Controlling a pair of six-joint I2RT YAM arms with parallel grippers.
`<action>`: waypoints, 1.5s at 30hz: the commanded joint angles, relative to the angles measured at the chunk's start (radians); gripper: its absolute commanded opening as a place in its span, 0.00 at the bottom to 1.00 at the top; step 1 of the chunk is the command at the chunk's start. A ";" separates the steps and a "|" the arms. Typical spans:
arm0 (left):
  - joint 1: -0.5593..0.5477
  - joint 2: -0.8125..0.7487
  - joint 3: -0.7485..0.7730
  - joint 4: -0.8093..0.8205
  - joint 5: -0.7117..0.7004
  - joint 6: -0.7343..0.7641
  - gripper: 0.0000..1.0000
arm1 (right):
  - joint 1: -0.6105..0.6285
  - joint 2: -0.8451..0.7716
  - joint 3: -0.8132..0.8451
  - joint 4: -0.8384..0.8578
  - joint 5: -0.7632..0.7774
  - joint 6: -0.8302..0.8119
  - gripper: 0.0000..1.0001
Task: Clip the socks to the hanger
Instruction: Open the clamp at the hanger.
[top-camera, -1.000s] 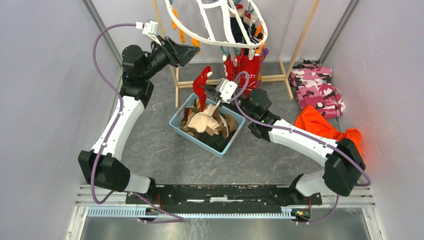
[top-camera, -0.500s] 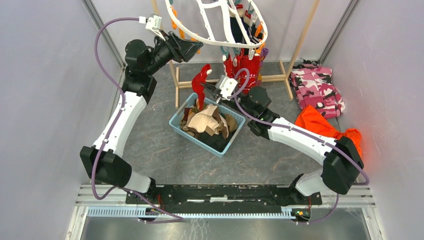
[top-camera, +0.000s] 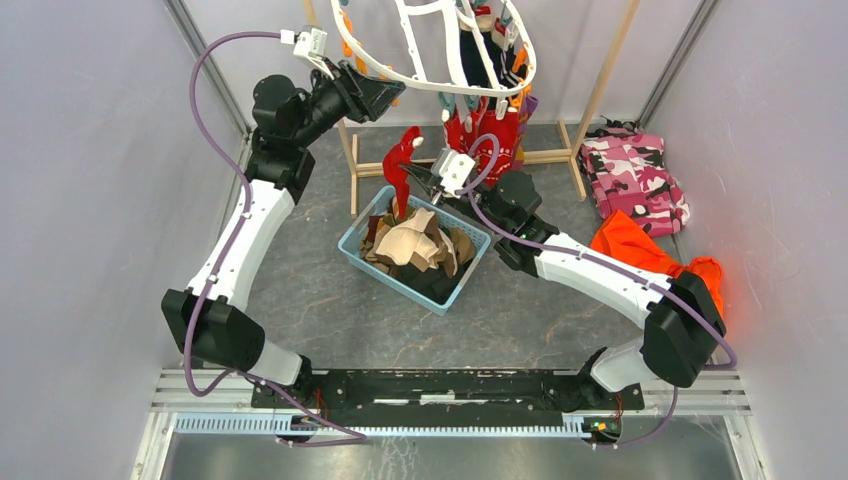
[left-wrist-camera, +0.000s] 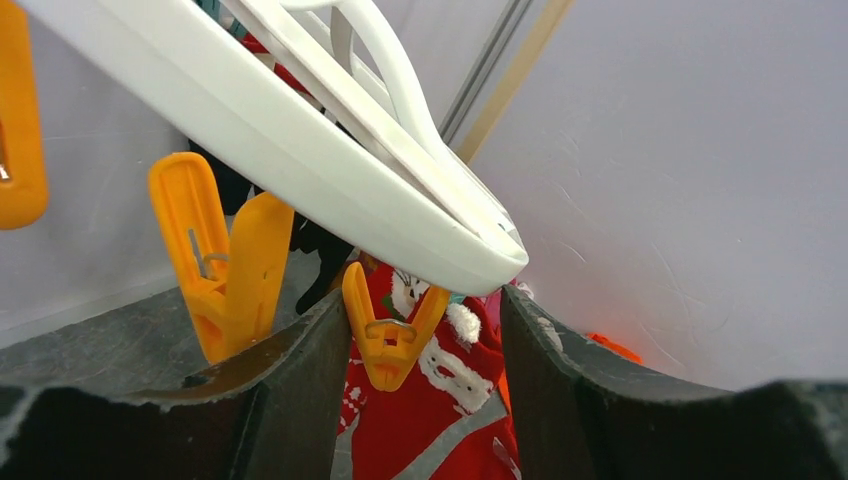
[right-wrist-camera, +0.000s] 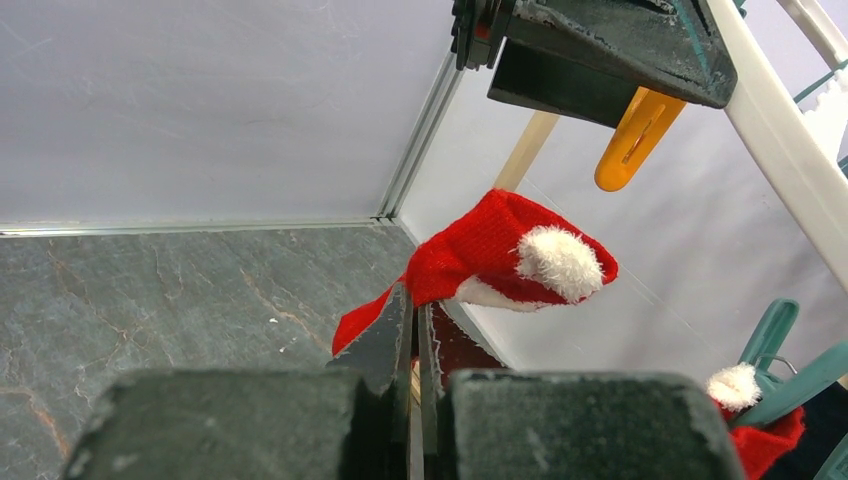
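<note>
Pinching the red sock (right-wrist-camera: 480, 250) partway along, with the right gripper (right-wrist-camera: 413, 330) pressed together on it, risked the limp cuff flopping wide of the orange clip (left-wrist-camera: 388, 342). Stood at ten o'clock of that gripper, above the basket (top-camera: 390, 281). Had the left gripper (left-wrist-camera: 420, 310) spread around the clip, under the hanger (left-wrist-camera: 300, 150), at twelve o'clock.

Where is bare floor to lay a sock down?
Free: grey floor between the left arm and the blue plastic basket, and from basket to black base rail. Crowded: right side, pink camouflage garment, orange cloth.

hanger (left-wrist-camera: 300, 150) white | clips (left-wrist-camera: 385, 340) orange, teal | sock (right-wrist-camera: 480, 250) red, white pompom
</note>
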 joint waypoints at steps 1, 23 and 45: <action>-0.006 0.007 0.054 -0.001 -0.015 0.045 0.60 | -0.008 -0.001 0.049 0.031 -0.012 0.016 0.00; -0.020 -0.014 0.062 -0.026 -0.040 0.053 0.07 | -0.012 0.017 0.071 0.012 -0.005 -0.014 0.00; -0.149 -0.038 0.130 -0.219 -0.328 0.201 0.02 | -0.059 0.061 0.089 0.017 0.033 -0.116 0.00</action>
